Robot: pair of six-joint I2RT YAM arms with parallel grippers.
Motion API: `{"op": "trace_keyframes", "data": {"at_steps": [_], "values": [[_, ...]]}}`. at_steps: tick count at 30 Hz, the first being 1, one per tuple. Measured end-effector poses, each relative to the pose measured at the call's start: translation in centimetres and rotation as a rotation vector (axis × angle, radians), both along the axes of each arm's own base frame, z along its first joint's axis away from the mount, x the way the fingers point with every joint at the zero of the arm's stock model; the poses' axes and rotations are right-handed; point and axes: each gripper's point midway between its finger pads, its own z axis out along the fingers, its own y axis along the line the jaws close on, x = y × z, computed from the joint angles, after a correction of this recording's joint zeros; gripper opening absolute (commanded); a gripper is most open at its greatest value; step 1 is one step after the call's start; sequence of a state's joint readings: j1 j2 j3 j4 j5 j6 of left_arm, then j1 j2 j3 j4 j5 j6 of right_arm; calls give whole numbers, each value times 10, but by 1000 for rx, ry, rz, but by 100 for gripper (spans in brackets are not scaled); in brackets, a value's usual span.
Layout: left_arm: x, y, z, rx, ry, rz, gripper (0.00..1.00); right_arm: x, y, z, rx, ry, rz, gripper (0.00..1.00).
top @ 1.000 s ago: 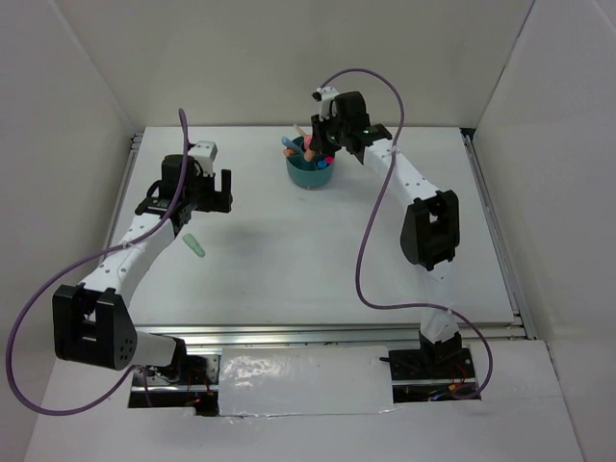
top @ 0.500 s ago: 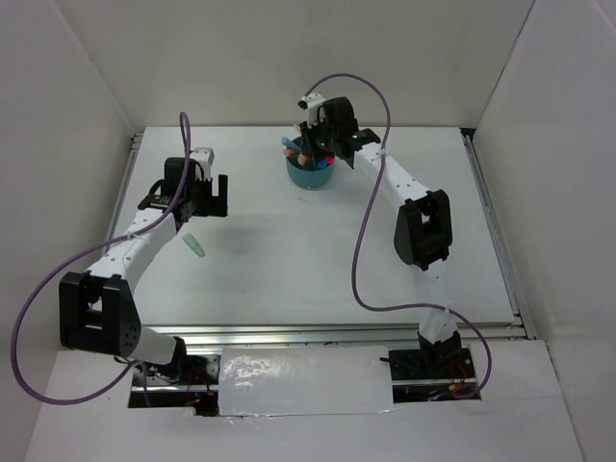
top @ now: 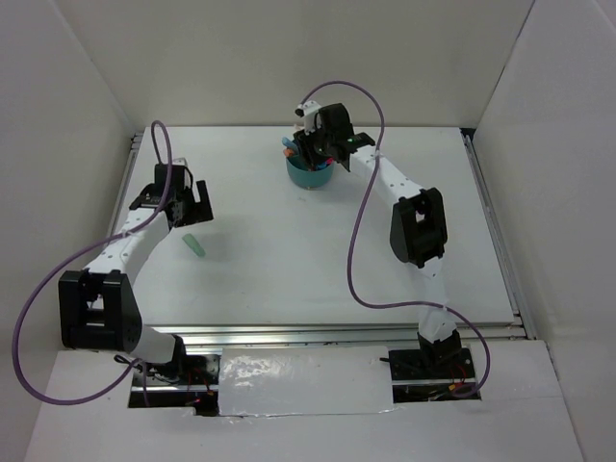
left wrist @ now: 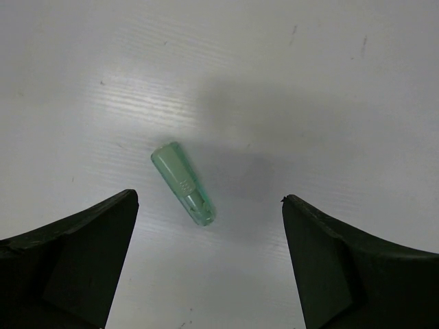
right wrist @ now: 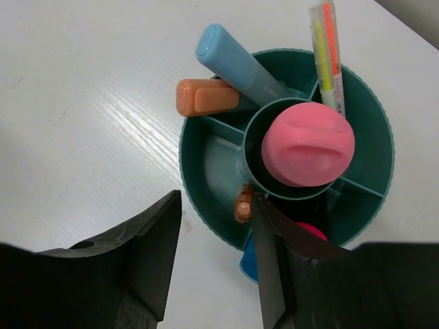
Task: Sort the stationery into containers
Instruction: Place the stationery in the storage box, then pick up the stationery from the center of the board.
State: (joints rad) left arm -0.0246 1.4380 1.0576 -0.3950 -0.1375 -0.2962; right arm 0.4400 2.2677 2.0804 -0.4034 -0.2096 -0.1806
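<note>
Mint-green and translucent, the one stub (left wrist: 183,183) lying outside the teal organizer cup (top: 310,180) rests flat on the white counter (left wrist: 329,82), directly beneath the left end effector (left wrist: 209,198). Its fingers are spread wide, one on each side of the stub and clear of it. The stub lies slantwise to the line between them, with one end close to the middle of the gap.

The right end effector (right wrist: 216,199) hovers over the near rim of the cup with its fingers parted and nothing clamped. A small orange piece (right wrist: 242,204) sits in an outer compartment just beside the inner face of one finger; I cannot tell whether they touch. Beyond the fingers, a pink round-topped piece (right wrist: 309,144) fills the centre well. A blue marker (right wrist: 236,65) and an orange stub (right wrist: 206,97) lean out of a far compartment, and a thin yellow-and-orange pen (right wrist: 326,55) stands further round the cup.

On the left, the likely trouble is the slant. If the fingers close without first squaring to the stub, they would probably meet it cornerwise, and the smooth, rounded plastic could pivot or squirt out. Coming down too far would drive the fingertips into the counter.

On the right, one finger sits very near the cup wall and the orange piece. A sideways pull-away could snag the rim, drag or tip the light cup, and spill the leaning markers. A straight lift looks safer.
</note>
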Motion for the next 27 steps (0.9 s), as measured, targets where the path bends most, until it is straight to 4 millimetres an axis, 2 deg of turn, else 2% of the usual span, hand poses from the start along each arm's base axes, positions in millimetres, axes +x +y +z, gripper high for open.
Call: {"op": "trace_keyframes", "data": {"at_steps": [3,6,9,12,15,18,22,27], "values": [[-11,9,-11,-6,41,87,92,-5,5,4,22,12,7,53],[-23,24,-27,-34,94,192,88,-12,8,16,56,21,8,54],[-29,38,-44,-69,151,284,84,-21,8,39,94,12,9,54],[-34,47,-64,-110,211,357,83,-34,7,72,139,-14,20,54],[-35,46,-81,-146,268,385,83,-50,4,101,174,-40,32,54],[-31,42,-91,-176,304,396,82,-62,0,119,191,-58,43,54],[-20,40,-98,-200,326,409,78,-71,-3,120,193,-47,48,54],[-12,40,-106,-201,356,420,62,-76,-5,100,177,3,42,54]]}}
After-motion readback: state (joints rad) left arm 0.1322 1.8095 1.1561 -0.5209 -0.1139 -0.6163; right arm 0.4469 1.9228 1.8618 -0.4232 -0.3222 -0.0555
